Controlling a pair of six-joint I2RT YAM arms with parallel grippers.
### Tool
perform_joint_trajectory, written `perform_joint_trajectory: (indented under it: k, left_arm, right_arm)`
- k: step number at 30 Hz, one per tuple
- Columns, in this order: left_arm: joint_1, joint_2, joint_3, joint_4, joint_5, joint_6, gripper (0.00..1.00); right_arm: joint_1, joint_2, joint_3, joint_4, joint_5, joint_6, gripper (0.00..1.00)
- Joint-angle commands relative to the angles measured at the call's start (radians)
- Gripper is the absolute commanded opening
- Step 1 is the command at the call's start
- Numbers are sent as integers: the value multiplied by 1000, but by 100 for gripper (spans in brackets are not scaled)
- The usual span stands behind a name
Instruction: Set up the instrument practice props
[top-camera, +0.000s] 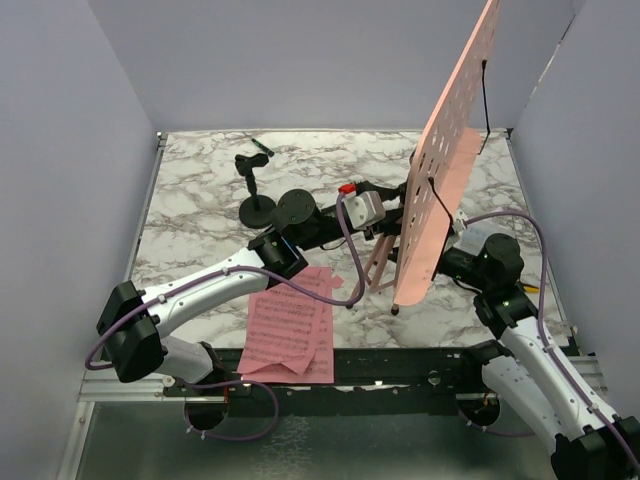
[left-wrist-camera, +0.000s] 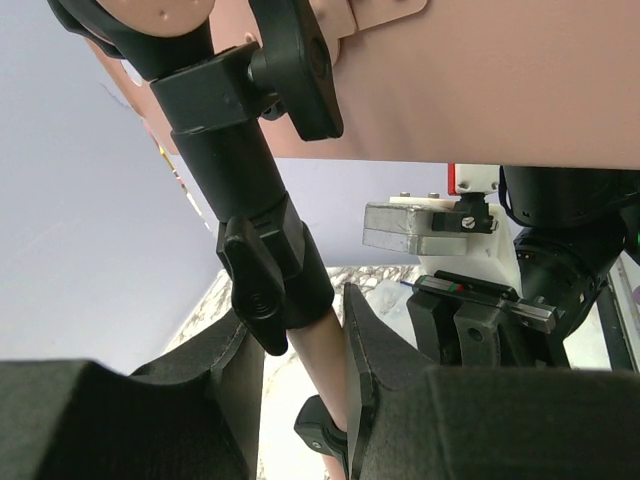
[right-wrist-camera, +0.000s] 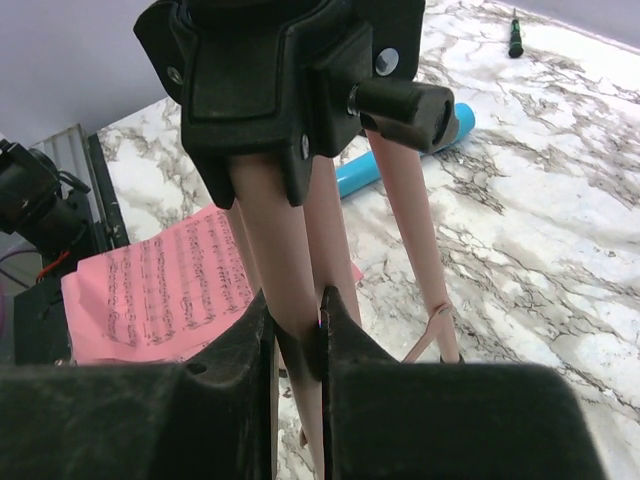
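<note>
The music stand (top-camera: 455, 130) leans tilted over the right half of the surface (top-camera: 200, 210), a glossy white slab veined in grey like marble. Its desk is a flat salmon-pink sheet punched with rows of round holes. The desk is raised so that its top edge points toward the far right corner. One black-tipped foot touches down close to the near edge.

The left hand (left-wrist-camera: 300, 320) is clamped on the stand's round pink pole. Its matte black fingers (left-wrist-camera: 225, 390) press on either side just under a chunky black plastic collar (left-wrist-camera: 265, 285) with a knob. The right hand (right-wrist-camera: 295, 300) is closed on one of the thin, smooth tripod legs. It pinches the leg just below the blocky black hub (right-wrist-camera: 270, 80) where the legs meet, and the other legs splay out beside it.

Two sheet-music pages (top-camera: 290, 335), thin pink paper printed with staves, lie flat and overlapped at the near edge, left of the stand's feet. Their lower corners lap over that edge. The light-blue tube (right-wrist-camera: 352, 175), a smooth round cylinder, lies on the surface behind the legs, partly hidden by the hub.

Toward the far edge, left of centre, stands a small black stand (top-camera: 255, 200) with a round base. A slim dark green tool (top-camera: 262, 148) lies just beyond it.
</note>
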Motion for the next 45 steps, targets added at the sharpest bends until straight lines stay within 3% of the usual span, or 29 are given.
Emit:
perform_joint_trajectory:
  k: [1,3,8,12,22,31,37,45]
  left_arm:
    - [-4,43,-69,-262,47,54,5]
    - [-4,41,-74,-255,51,49,7]
    - [-4,37,-81,-252,52,41,36]
    - [-4,36,-84,-251,52,36,50]
    - [-3,53,-88,-190,14,0,65]
    - [20,58,-125,-91,-27,-69,66]
    - [83,56,-134,14,41,-192,66]
    - [117,100,-122,71,84,-212,56]
  right_arm:
    - [-8,4,46,-54,17,148,1]
    - [-8,6,64,-88,41,135,0]
    - [-8,27,83,-116,66,129,0]
    - [-8,44,94,-131,74,129,0]
    - [-8,77,117,-181,101,119,0]
    - [-5,97,137,-213,141,111,0]
    - [8,111,145,-218,153,105,0]
    - [33,119,149,-225,172,99,0]
